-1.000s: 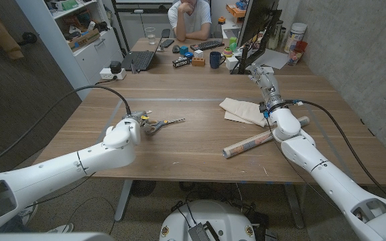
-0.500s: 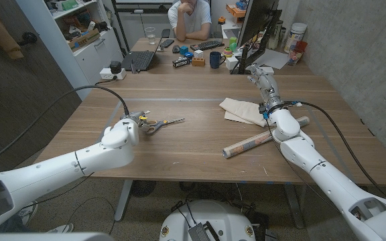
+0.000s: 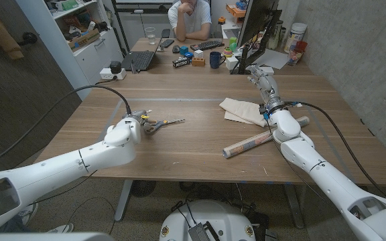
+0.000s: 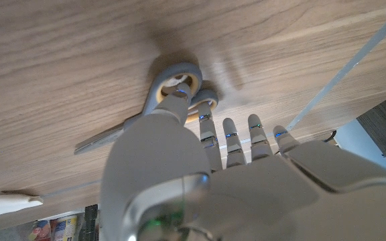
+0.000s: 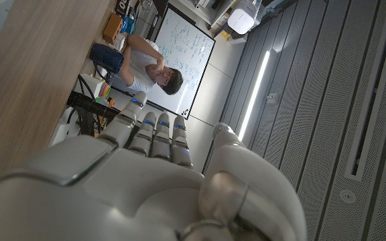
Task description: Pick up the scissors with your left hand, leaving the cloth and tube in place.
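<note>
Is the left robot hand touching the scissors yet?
Touching. In the left wrist view a fingertip of the left robot hand sits in a handle loop of the scissors, which lie on the table.

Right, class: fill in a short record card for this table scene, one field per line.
Scissors: flat on the wooden table, handles toward the left hand
Left hand: at the handles, one fingertip on a handle ring; not lifted
Right hand: raised, holding nothing
Cloth: beside the right arm
Tube: lying partly under the right arm
</note>
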